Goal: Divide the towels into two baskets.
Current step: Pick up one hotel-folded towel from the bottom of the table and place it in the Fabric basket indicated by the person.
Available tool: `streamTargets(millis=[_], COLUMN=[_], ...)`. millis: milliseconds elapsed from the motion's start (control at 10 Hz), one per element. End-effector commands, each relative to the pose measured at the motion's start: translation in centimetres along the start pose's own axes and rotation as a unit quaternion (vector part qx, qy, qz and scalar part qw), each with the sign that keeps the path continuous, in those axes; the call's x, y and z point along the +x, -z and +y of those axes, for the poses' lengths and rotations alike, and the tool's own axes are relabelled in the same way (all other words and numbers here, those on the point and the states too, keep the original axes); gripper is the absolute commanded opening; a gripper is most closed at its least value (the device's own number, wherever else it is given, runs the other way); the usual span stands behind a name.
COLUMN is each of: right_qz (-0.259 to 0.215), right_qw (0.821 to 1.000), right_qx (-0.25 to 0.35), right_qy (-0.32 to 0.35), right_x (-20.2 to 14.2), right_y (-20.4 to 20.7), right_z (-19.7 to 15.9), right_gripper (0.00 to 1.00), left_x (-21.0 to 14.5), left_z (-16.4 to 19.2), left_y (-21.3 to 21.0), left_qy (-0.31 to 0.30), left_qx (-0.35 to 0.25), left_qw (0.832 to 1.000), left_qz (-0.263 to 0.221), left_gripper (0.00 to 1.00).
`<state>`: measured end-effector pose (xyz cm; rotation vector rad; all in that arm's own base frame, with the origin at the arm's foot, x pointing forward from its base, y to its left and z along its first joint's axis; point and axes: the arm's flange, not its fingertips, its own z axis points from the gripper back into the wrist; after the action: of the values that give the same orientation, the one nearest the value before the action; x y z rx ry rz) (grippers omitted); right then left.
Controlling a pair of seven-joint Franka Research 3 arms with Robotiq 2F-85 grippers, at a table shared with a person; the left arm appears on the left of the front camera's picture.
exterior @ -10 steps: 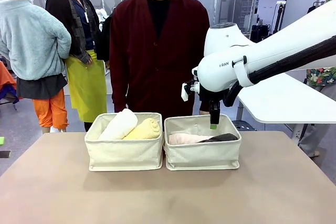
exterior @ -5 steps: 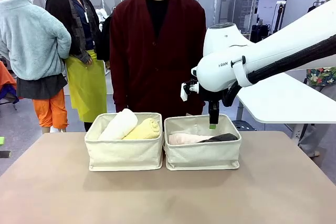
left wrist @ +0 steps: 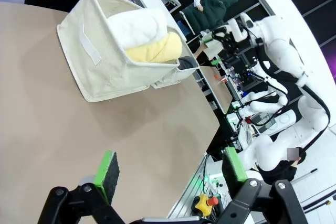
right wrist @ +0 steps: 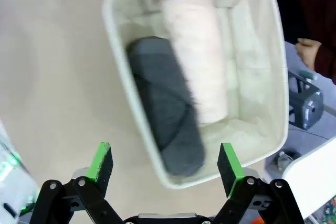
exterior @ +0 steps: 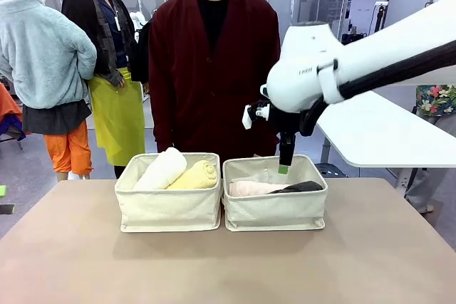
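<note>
Right wrist: grey towel (right wrist: 168, 114) full length | front: sliver (exterior: 303, 186)

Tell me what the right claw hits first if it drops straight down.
Most likely the grey towel in the right basket: the open right claw looks down on it beside the pink towel. Depth is unclear.

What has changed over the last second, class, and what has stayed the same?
The right claw has risen a little above the right basket, open and empty; nothing was grasped or released. Unchanged: the pink towel and dark grey towel lie in that basket, and the white towel and yellow towel in the left basket. The person stands as before.
</note>
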<state>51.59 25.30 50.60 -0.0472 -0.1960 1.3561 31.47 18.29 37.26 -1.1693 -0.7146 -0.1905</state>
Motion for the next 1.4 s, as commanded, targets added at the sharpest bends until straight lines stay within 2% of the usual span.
streamTargets(millis=[0,200,400,600,700,800,900,1000,1100,1200,1300], right_qz=[-0.026,-0.028,-0.104,-0.175,-0.24,-0.309,-0.373,-0.435,-0.466,-0.493,-0.517], right_qw=[0.998,0.992,0.971,0.937,0.909,0.872,0.829,0.776,0.731,0.696,0.673], right_qx=[0.051,0.077,0.135,0.158,0.192,0.236,0.28,0.333,0.367,0.379,0.373], right_qy=[0.035,0.098,0.167,0.257,0.281,0.298,0.309,0.315,0.336,0.359,0.375], right_x=[-4.2,-9.4,-16.9,-24.1,-27.9,-32.4,-37.5,-43.1,-47.2,-50.4,-52.9], right_y=[-2.5,-2.9,-3.2,-4.1,-4.4,-4.5,-4.4,-3.6,-2.6,-1.7,-1.2], right_z=[5.6,9.0,10.7,11.0,11.2,11.1,10.9,10.9,11.1,11.3,11.6], right_gripper=[1.0,1.0,1.0,1.0,1.0,1.0,1.0,1.0,1.0,1.0,1.0], left_x=[0.0,0.0,0.0,0.0,0.0,0.0,0.0,0.0,0.0,0.0,0.0], left_z=[-0.3,-0.3,-0.3,-0.3,-0.3,-0.3,-0.3,-0.3,-0.3,-0.3,-0.3], left_y=[-0.2,-0.2,-0.2,-0.2,-0.2,-0.2,-0.2,-0.2,-0.2,-0.2,-0.2], left_qy=[-0.001,-0.001,-0.001,-0.001,-0.001,-0.001,-0.001,-0.001,-0.001,-0.001,-0.001], left_qx=[-0.007,-0.007,-0.007,-0.007,-0.007,-0.007,-0.007,-0.007,-0.007,-0.007,-0.007], left_qw=[1.0,1.0,1.0,1.0,1.0,1.0,1.0,1.0,1.0,1.0,1.0], left_qz=[-0.008,-0.008,-0.008,-0.008,-0.008,-0.008,-0.008,-0.008,-0.008,-0.008,-0.008], left_gripper=[1.0,1.0,1.0,1.0,1.0,1.0,1.0,1.0,1.0,1.0,1.0])
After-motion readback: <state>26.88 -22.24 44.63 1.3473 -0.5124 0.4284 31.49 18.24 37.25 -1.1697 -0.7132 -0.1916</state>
